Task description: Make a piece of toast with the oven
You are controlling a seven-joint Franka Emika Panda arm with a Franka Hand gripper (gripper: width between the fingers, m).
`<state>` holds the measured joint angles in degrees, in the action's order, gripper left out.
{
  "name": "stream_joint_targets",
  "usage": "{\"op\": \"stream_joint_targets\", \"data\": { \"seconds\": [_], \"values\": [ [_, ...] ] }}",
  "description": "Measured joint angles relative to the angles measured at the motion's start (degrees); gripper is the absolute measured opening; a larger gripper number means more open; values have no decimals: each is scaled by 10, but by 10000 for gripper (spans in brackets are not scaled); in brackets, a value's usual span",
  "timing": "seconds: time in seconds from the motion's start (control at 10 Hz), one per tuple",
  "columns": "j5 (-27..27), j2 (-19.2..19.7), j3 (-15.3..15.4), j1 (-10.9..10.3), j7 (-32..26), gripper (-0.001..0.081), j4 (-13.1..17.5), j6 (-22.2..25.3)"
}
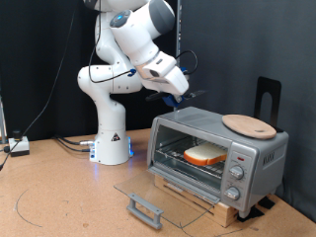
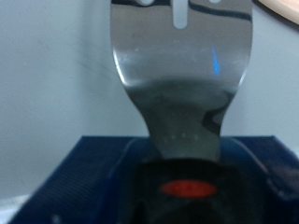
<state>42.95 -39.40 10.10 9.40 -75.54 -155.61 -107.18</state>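
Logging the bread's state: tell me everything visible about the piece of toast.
The piece of toast is a flat slice with a pale tan face and orange-brown crust. It lies level on the wire rack inside the oven, whose glass door is folded down open. Nothing else touches it; the gripper is above the oven, apart from it.

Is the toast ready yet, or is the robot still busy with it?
Not ready yet. Done: the pale tan slice of bread already lies on the rack inside the small silver toaster oven. In hand: the gripper, above the oven, holds a shiny metal spatula. Left: the clear glass oven door is open, folded down flat, and the bread looks pale.
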Motion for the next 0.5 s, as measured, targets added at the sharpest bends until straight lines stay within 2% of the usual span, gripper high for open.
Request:
{"op": "stream_joint_targets", "data": {
  "seconds": [0.2,0.5],
  "values": [
    [5,-29,40,-11,40,394,-15,-1],
    [55,-79,98,-37,85,394,-42,-23]
  ]
}}
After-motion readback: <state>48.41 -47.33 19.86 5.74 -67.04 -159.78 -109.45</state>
